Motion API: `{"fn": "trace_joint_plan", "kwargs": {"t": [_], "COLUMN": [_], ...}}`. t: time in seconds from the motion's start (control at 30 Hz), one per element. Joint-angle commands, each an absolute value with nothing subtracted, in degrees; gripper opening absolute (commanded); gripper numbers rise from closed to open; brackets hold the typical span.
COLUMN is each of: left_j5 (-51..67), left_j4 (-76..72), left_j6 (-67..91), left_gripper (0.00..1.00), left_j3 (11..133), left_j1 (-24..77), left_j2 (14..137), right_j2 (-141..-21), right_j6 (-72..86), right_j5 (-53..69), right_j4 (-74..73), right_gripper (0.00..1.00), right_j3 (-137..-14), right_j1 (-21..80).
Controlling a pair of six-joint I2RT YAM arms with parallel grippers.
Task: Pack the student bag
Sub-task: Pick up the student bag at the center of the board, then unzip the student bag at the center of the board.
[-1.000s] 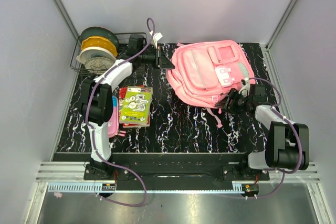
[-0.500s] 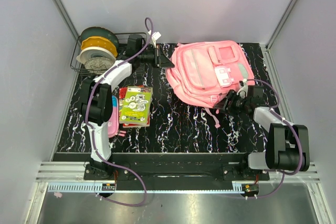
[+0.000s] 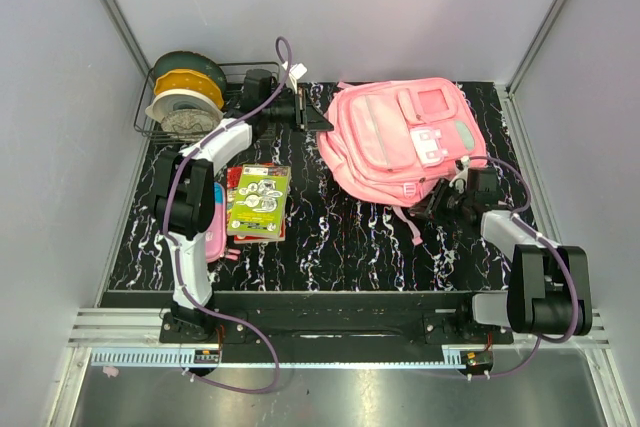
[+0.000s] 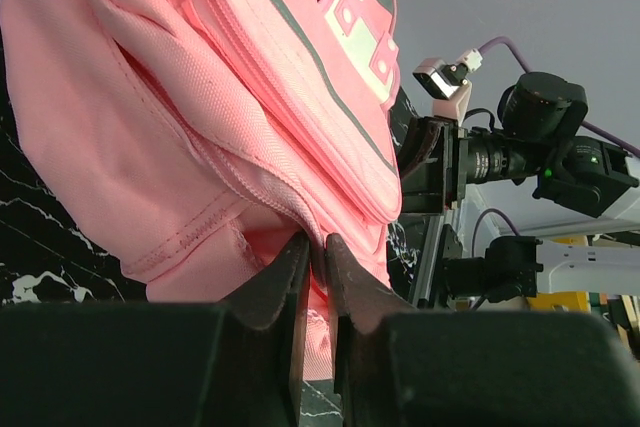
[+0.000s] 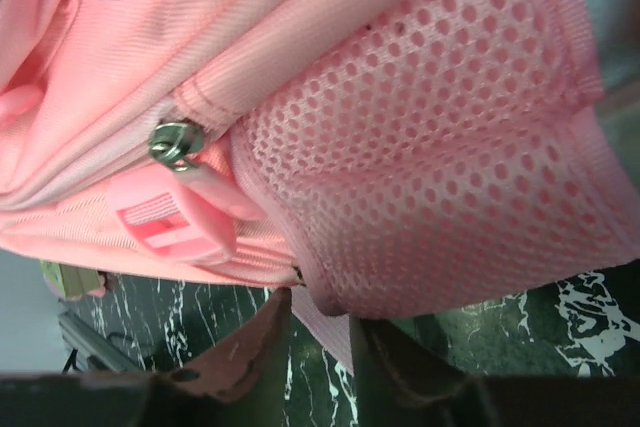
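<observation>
Top view: student bag (image 3: 400,137) in upper right of frame, flat on table (image 3: 340,237). Left gripper (image 3: 318,119) at bag's left edge. Right gripper (image 3: 440,197) at bag's lower-right corner — slightly further down-frame than half a second ago, bag body roughly same place. Jaw state unreadable here.

Left wrist: left gripper (image 4: 317,252) pinched nearly closed on pink seam fold. Bag fills upper left, cut off by frame.

Right wrist: right gripper (image 5: 318,332) narrow, pink fabric edge filling gap — just under mesh pocket (image 5: 430,147). Zip pull (image 5: 175,142) at left. Fingertips in frame.
</observation>
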State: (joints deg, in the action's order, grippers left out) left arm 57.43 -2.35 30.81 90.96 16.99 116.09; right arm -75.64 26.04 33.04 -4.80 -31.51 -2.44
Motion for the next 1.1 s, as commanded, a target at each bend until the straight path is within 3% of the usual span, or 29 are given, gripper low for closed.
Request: {"fn": "trace_joint_plan", "kwargs": {"t": [0.0, 0.07, 0.13, 0.23, 0.47, 0.5, 0.53, 0.57, 0.63, 0.8, 0.9, 0.93, 1.03, 1.07], "left_j5": [61.70, 61.79, 61.79, 61.44, 60.56, 60.38, 60.29, 60.38, 60.64, 60.64, 60.64, 60.64, 60.82, 60.82], "left_j4": [-9.84, -9.67, -9.67, -11.07, -14.93, -15.29, -15.64, -16.08, -16.69, -17.58, -17.49, -17.49, -17.40, -17.40], "left_j6": [32.34, 32.08, 32.17, 32.60, 33.57, 33.75, 34.10, 34.28, 34.71, 35.07, 35.07, 34.98, 35.15, 35.07], "left_gripper": [0.15, 0.15, 0.15, 0.15, 0.15, 0.15, 0.15, 0.15, 0.15, 0.15, 0.15, 0.15, 0.15, 0.15], "left_j3": [90.70, 90.35, 89.83, 87.90, 83.41, 82.80, 82.53, 82.44, 82.00, 80.95, 80.77, 80.77, 81.12, 81.21], "left_j1": [17.31, 17.31, 17.32, 17.40, 17.40, 17.32, 17.31, 17.40, 17.49, 17.67, 17.84, 17.75, 17.75, 17.84], "left_j2": [111.27, 111.18, 111.18, 110.66, 108.99, 108.90, 108.81, 108.72, 108.54, 107.40, 106.61, 106.70, 106.79, 106.87], "right_j2": [-73.13, -72.25, -71.28, -69.88, -67.24, -67.76, -68.11, -68.55, -69.69, -70.58, -70.05, -70.05, -70.22, -70.22], "right_j6": [27.69, 27.86, 27.86, 29.00, 30.15, 29.71, 29.45, 28.75, 27.95, 26.19, 25.84, 25.06, 24.09, 24.17], "right_j5": [30.50, 30.59, 32.16, 35.85, 37.79, 37.10, 36.31, 35.78, 33.58, 29.28, 26.65, 26.11, 26.01, 25.93], "right_j4": [-0.80, -0.53, -0.53, 1.47, -1.65, -3.67, -4.65, -5.44, -6.85, -8.79, -9.75, -10.19, -10.72, -10.46], "right_gripper": [0.28, 0.22, 0.08, 0.00, 0.00, 0.05, 0.16, 0.19, 0.39, 0.49, 0.46, 0.38, 0.33, 0.26], "right_j3": [-30.15, -29.97, -30.14, -30.06, -30.14, -30.93, -31.29, -31.64, -32.25, -33.31, -33.75, -33.92, -34.01, -33.93], "right_j1": [-1.67, -1.67, -1.58, -1.58, -1.58, -1.58, -1.58, -1.58, -1.49, -1.41, -0.53, -0.35, -0.35, -0.35]}}
